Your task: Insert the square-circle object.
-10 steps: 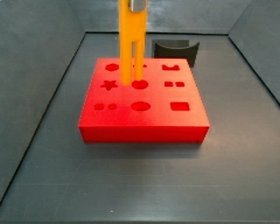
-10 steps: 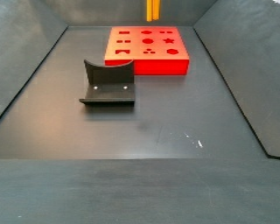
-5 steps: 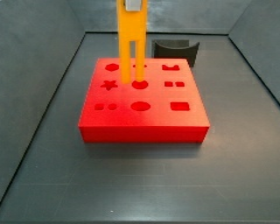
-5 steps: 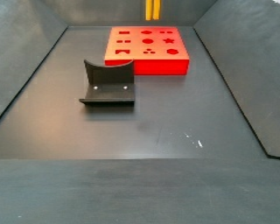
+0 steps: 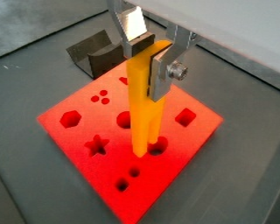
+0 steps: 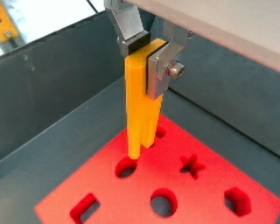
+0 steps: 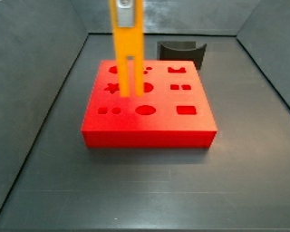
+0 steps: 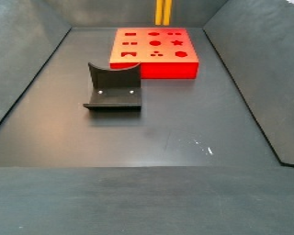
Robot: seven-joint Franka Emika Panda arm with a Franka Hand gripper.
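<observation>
My gripper is shut on the upper end of the square-circle object, a long orange bar that hangs upright; both also show in a wrist view, the gripper and the bar. The bar's split lower end is close above the top of the red block with its shaped holes, near the middle holes on its left half in a side view. I cannot tell whether the prongs touch the block. In a side view only the bar's lower part shows behind the block. The gripper is at the frame's upper edge.
The dark fixture stands on the grey floor a little apart from the block, and also shows in a side view and a wrist view. Sloping grey walls enclose the floor. A yellow thing shows beyond the wall.
The gripper and the orange bar have shifted a little to the left over the red block in the side view. The grip is unchanged.
</observation>
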